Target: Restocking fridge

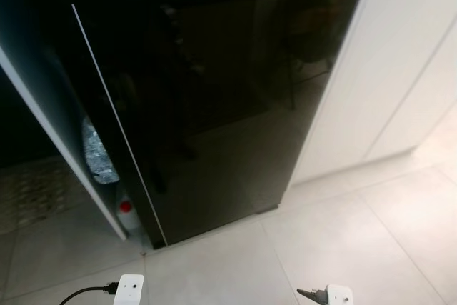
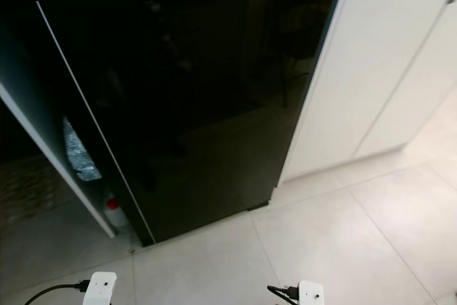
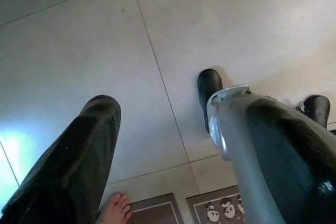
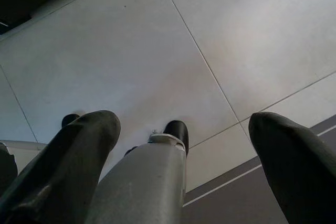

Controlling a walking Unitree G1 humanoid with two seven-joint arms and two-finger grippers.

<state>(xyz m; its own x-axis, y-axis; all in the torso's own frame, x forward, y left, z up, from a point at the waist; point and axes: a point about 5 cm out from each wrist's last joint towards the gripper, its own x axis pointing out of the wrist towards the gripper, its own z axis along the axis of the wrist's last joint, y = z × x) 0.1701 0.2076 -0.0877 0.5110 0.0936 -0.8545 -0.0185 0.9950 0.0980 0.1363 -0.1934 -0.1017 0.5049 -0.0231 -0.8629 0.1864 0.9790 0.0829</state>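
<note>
Right now the robot stands facing the fridge (image 1: 214, 83), a tall glossy black cabinet with its door closed, set between a white panel on the left and white cupboards (image 1: 400, 69) on the right. In the narrow gap at the fridge's left side a bottle with a red cap (image 1: 127, 213) stands on the floor, with something crinkled and silvery (image 1: 96, 153) above it. Both arms hang idle. The left gripper (image 3: 173, 145) points down at the pale floor tiles (image 3: 79, 51), its fingers (image 3: 79, 161) released and spread with nothing between them, and a person's bare foot (image 3: 115, 211) shows beside a patterned mat. The right gripper (image 4: 189, 145) likewise hangs over the tiles, its fingers (image 4: 73, 156) apart and empty. No stock is in hand, so the step appears to be getting the door open. To do that well, I judge the robot should first square up close enough to reach, find the door's opening edge, which the dark glare hides, raise one arm to it, and leave room to swing the door without striking the cupboards or the person nearby.
</note>
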